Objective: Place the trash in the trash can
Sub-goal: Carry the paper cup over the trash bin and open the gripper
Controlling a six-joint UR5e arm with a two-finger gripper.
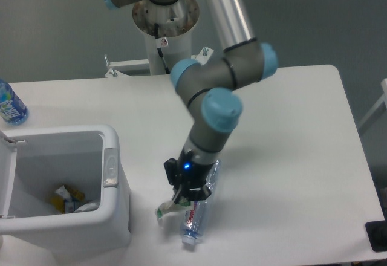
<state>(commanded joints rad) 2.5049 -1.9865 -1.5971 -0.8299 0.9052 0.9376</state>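
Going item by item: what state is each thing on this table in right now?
trash can: lid open, scraps already inside.
wrapper: crumpled, at the gripper's tips, outside the can.
crushed bottle: lying flat on the table, outside the can.
blue-label bottle: at the table's left edge, uncrushed.
gripper: closed on the wrapper, above the table.

You have two pieces of trash outside the can: one crumpled white wrapper (pixel 167 208) and one crushed clear bottle (pixel 197 214). You have one white trash can (pixel 115 208), one blue-labelled bottle (pixel 9 104), and one arm with one claw (pixel 184 198).
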